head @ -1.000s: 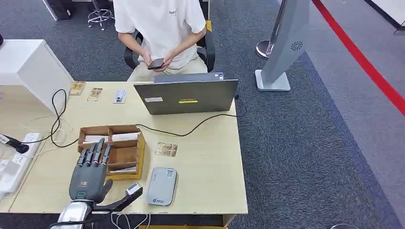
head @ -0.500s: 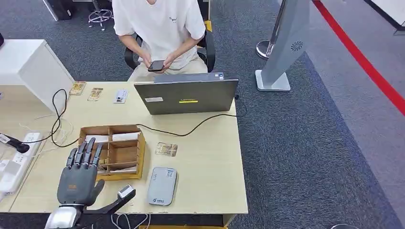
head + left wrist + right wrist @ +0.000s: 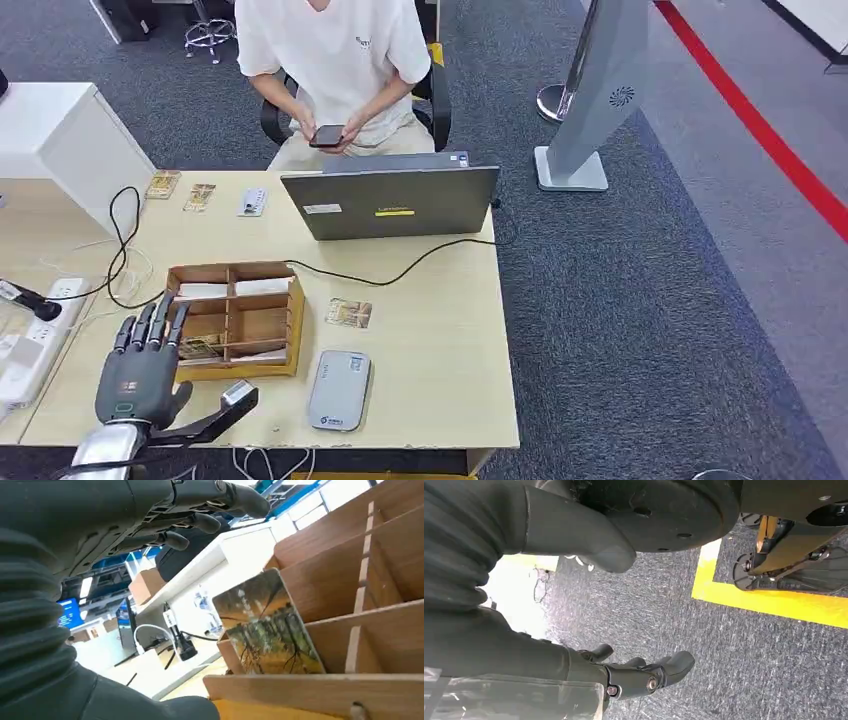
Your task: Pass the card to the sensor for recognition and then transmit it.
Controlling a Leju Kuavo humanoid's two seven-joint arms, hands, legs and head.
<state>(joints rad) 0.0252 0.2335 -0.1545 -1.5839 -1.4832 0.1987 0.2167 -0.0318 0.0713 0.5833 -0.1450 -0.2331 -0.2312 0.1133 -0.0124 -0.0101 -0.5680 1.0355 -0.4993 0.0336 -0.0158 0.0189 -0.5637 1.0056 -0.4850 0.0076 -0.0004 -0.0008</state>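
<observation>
Bare tabletop [image 3: 440, 330] lies right of the wooden organizer [image 3: 240, 318]; the card reader [image 3: 338, 390], a loose card [image 3: 348, 313], the laptop [image 3: 390, 202] and its cable [image 3: 400, 270] border it.

Office floor: grey carpet tiles [image 3: 620, 330], light wood desk [image 3: 440, 340] with open laptop [image 3: 392, 200], power strip [image 3: 35, 330] and trailing cables, a person [image 3: 335, 70] seated on a swivel office chair [image 3: 435, 95], standing kiosk [image 3: 600, 90] nearby, red floor line [image 3: 760, 130].
</observation>
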